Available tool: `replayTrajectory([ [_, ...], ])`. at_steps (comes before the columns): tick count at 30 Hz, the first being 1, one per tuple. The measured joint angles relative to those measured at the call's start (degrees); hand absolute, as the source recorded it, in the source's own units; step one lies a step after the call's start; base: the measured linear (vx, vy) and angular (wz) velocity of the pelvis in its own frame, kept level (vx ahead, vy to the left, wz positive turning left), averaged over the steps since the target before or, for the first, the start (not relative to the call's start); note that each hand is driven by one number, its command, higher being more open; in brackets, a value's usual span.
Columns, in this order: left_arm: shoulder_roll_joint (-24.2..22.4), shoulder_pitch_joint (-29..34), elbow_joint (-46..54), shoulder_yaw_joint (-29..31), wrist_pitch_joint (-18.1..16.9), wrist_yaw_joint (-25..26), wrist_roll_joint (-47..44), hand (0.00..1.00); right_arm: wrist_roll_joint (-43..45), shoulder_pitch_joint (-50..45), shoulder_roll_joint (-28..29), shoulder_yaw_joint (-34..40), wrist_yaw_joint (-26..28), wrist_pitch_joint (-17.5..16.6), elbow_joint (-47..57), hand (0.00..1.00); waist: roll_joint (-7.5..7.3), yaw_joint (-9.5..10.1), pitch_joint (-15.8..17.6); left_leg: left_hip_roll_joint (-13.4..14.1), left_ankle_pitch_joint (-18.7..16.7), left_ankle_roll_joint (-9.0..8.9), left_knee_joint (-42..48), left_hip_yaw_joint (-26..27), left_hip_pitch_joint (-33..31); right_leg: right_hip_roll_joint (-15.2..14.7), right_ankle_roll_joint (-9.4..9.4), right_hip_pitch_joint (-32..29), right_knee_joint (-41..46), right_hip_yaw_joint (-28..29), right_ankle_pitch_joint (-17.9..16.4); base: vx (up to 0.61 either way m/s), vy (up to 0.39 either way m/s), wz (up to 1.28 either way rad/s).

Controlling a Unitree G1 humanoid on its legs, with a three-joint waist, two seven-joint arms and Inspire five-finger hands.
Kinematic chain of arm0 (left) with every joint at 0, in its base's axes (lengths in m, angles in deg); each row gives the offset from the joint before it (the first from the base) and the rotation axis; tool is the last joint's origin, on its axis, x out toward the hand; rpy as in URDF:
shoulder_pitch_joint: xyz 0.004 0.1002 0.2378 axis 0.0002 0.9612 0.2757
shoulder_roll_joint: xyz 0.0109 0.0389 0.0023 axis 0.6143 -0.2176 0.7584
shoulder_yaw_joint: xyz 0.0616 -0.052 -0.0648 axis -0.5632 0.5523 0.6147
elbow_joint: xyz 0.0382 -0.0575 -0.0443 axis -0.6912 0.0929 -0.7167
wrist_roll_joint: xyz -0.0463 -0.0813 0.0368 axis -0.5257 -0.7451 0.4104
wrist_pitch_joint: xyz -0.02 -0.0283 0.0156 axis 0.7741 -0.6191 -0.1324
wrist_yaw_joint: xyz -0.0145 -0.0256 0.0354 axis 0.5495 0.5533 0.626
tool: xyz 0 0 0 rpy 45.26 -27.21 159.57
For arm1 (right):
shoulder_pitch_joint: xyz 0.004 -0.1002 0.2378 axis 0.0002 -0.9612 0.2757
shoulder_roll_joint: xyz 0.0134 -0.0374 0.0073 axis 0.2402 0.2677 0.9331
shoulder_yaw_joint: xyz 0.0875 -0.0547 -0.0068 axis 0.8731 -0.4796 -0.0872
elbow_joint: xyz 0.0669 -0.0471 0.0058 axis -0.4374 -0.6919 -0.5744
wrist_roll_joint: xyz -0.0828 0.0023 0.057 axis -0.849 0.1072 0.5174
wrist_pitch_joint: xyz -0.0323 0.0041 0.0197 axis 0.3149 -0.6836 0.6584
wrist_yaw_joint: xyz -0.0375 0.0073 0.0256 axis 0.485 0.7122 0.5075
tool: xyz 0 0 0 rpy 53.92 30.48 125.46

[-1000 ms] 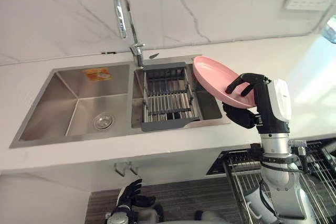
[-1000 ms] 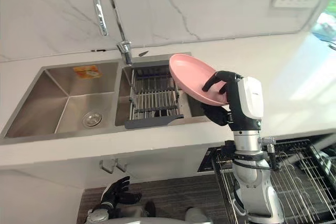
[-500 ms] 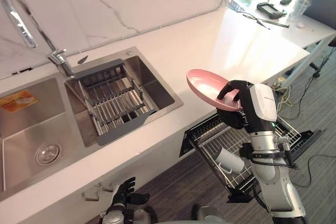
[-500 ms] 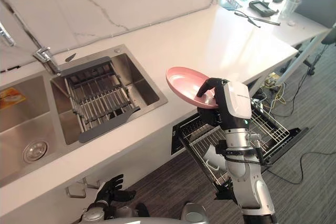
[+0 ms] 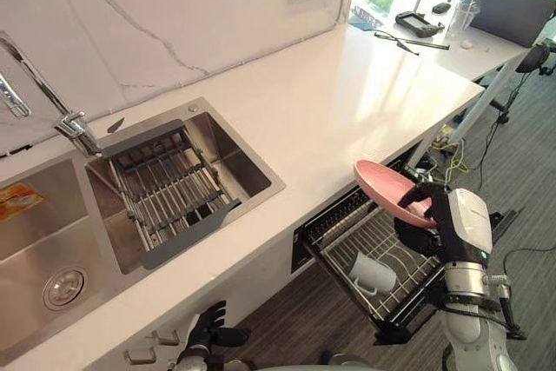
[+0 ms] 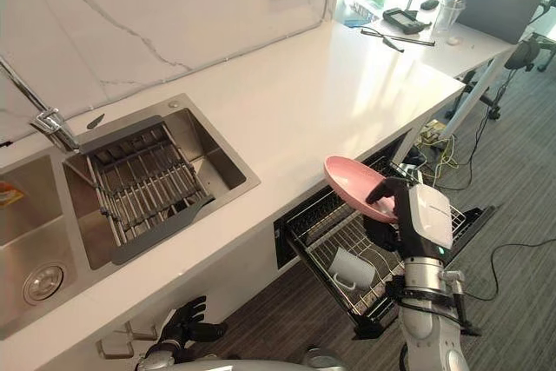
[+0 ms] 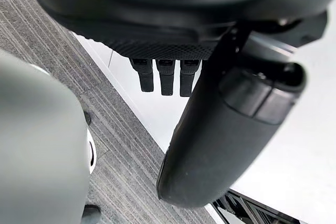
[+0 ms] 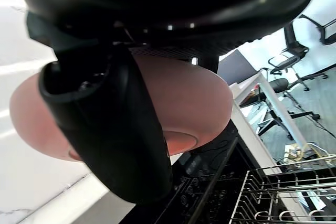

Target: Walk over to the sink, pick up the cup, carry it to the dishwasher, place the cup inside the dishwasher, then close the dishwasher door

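My right hand [image 5: 419, 217] is shut on a pink plate [image 5: 383, 188], fingers over its rim and the thumb [image 8: 115, 129] under it. It holds the plate [image 8: 202, 100] tilted, just above the pulled-out dishwasher rack [image 5: 401, 254], in front of the counter edge. A white cup [image 5: 371, 274] lies on its side in that rack. The steel sink [image 5: 241, 152] is at the left, with a grey drain rack [image 5: 165, 193] in its right basin. My left hand [image 5: 208, 333] hangs low by the cabinet front, fingers relaxed and holding nothing.
The dishwasher door [image 6: 469, 215] lies open toward the floor. A curved tap [image 5: 39, 89] stands behind the sink. The long white counter [image 5: 347, 102] runs to a desk with a tumbler [image 5: 463, 16]. Cables [image 5: 456, 158] lie on the grey floor.
The view has swung right, away from the sink. My right hand has come down with the pink plate, from over the counter edge to just above the dishwasher rack.
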Motion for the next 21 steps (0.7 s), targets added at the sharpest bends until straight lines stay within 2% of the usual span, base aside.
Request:
replayTrajectory([
  [7, -0.9, 0.5, -0.1, -1.0, 0.0, -0.2, 0.0, 0.9, 3.9, 1.0, -0.2, 7.3, -1.4, 1.5, -6.9, 0.3, 2.46, -0.38, -0.8, -1.5, 1.4, 1.03, -1.7, -0.2, -2.8, -0.9, 0.46, -3.6, -0.1, 0.0, 0.8, -0.04, 0.025, 0.01],
  [10, -1.4, 0.3, 0.2, -1.0, 0.0, -0.2, 0.0, 0.9, 6.2, 4.1, -1.6, 10.1, -1.6, 2.9, -11.9, 0.3, 4.01, -0.69, 0.5, -1.7, 1.8, 1.55, -1.6, -0.3, -4.7, -1.4, 0.57, -5.8, 1.1, 0.0, 0.9, -0.01, 0.009, 0.0],
  [14, -2.2, -0.4, 1.1, -0.9, -0.1, -0.2, -0.1, 0.9, 8.8, 9.1, -5.7, 11.1, -2.3, 3.2, -17.4, 0.3, 6.55, -0.77, 4.1, -1.5, 2.1, 1.85, -0.2, -0.2, -8.1, -1.6, 0.54, -9.8, 3.4, 0.2, 0.8, -0.06, 0.016, -0.02],
  [16, -2.5, -0.8, 1.4, -0.9, -0.1, -0.2, -0.1, 0.9, 9.9, 11.7, -7.2, 11.1, -2.5, 3.3, -20.3, 0.3, 6.97, -0.71, 5.7, -1.5, 2.3, 1.91, 0.3, -0.2, -9.5, -1.7, 0.39, -11.7, 4.7, 0.3, 0.6, -0.07, -0.001, 0.01],
  [17, -2.7, -0.9, 2.1, -0.9, -0.1, -0.2, -0.1, 0.9, 11.2, 13.2, -7.7, 11.2, -2.5, 3.3, -22.0, 0.3, 8.04, -0.69, 6.5, -1.5, 2.5, 1.88, 0.4, -0.3, -10.1, -1.8, 0.29, -12.6, 5.7, 0.2, 0.2, -0.07, -0.014, 0.03],
  [18, -2.8, -0.9, 2.6, -0.9, -0.4, -0.2, -0.1, 0.9, 11.5, 14.6, -8.4, 11.2, -2.5, 3.4, -23.7, 0.3, 7.81, -0.67, 7.6, -1.5, 2.6, 1.9, 0.6, -0.3, -10.8, -1.9, 0.21, -13.8, 6.8, 0.3, -0.2, -0.05, -0.013, 0.03],
  [20, -2.9, -1.1, 2.9, -0.8, -0.8, -0.2, -0.2, 0.9, 13.1, 16.8, -9.3, 11.2, -2.6, 3.5, -26.1, 0.3, 8.56, -0.65, 8.4, -1.5, 2.9, 1.88, 0.8, -0.3, -11.9, -2.0, 0.07, -15.4, 8.3, 0.3, -0.7, -0.02, -0.007, 0.01],
  [21, -3.0, -1.2, 3.0, -0.8, -0.9, -0.2, -0.2, 0.9, 13.5, 17.5, -9.7, 11.2, -2.6, 3.5, -26.7, 0.3, 8.44, -0.66, 8.9, -1.5, 3.0, 1.92, 0.9, -0.3, -12.2, -2.1, 0.04, -15.8, 8.8, 0.4, -0.9, 0.0, 0.0, 0.0],
])
